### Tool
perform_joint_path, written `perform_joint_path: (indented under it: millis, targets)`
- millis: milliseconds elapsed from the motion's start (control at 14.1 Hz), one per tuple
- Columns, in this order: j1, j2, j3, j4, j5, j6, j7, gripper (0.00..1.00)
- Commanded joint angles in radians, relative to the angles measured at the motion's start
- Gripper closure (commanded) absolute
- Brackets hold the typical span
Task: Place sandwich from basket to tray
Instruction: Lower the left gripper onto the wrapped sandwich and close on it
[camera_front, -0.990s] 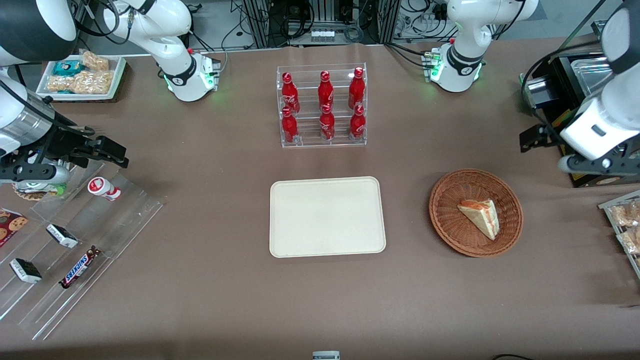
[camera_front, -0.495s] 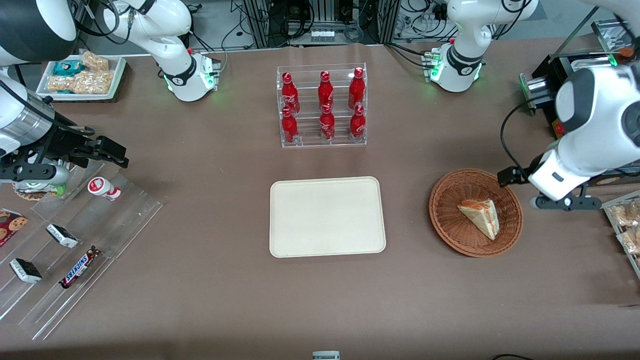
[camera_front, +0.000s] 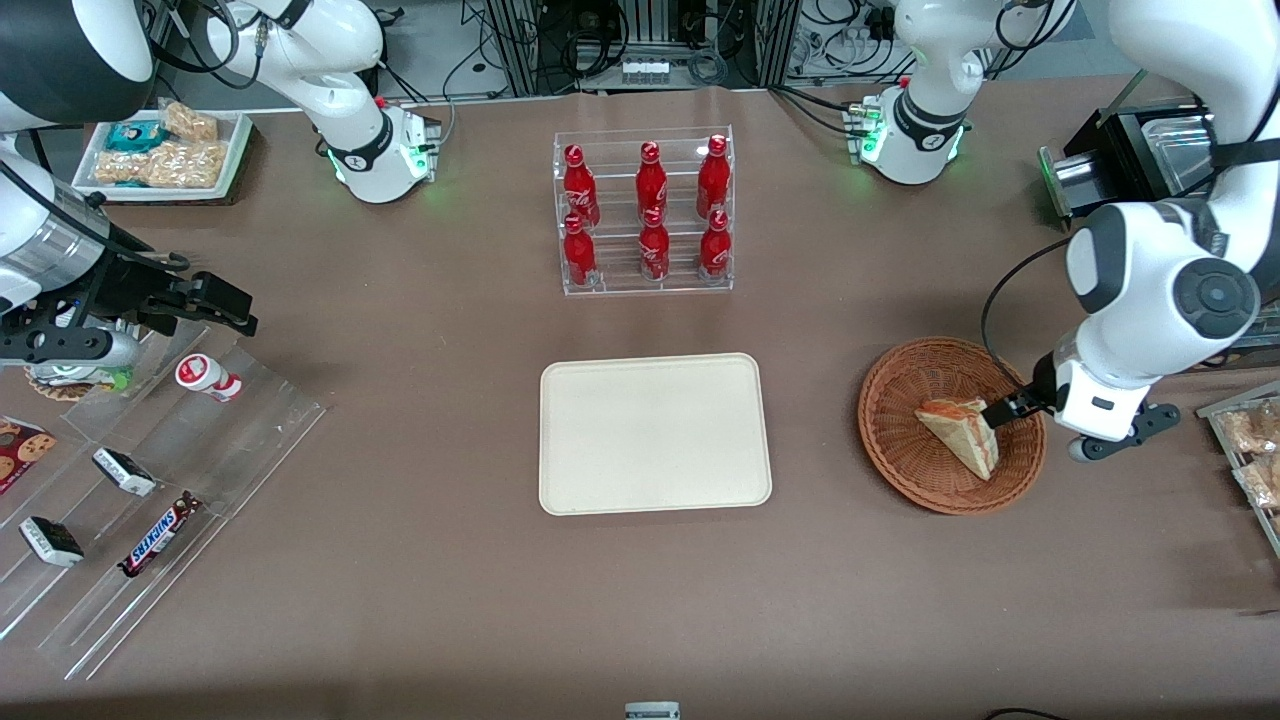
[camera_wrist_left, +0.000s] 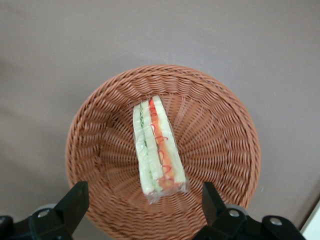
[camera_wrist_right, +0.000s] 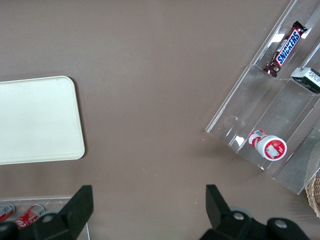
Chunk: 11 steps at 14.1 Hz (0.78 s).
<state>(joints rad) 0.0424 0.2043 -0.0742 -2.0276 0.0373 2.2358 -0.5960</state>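
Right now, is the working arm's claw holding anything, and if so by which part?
Nothing is held. The claw hangs open above the basket, its fingers clear of the sandwich, which lies in the basket.

sandwich (camera_wrist_left: 156, 147) in basket (camera_wrist_left: 225, 150) | hand (camera_wrist_left: 142, 207) above, fingers apart | tray (camera_front: 655, 433) beside

The brown table (camera_front: 420, 560) carries the tray (camera_front: 655, 433), basket (camera_front: 905, 470), bottle rack (camera_front: 645, 212) and, apparently acrylic, snack display (camera_front: 150, 500).
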Motion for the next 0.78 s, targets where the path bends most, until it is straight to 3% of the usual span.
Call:
perform_joint_path:
  millis: [0, 424, 495, 636, 707]
  targets:
    - [0.002, -0.005, -0.007, -0.087, 0.004, 0.123, -0.242, 0.0]
    - [0.002, 0.089, -0.009, -0.134, -0.007, 0.24, -0.295, 0.0]
    - [0.004, 0.105, -0.009, -0.131, -0.008, 0.252, -0.295, 0.11]
    - [0.004, 0.109, -0.009, -0.129, -0.022, 0.252, -0.314, 0.67]
    - [-0.001, 0.104, -0.009, -0.128, -0.025, 0.248, -0.324, 0.9]
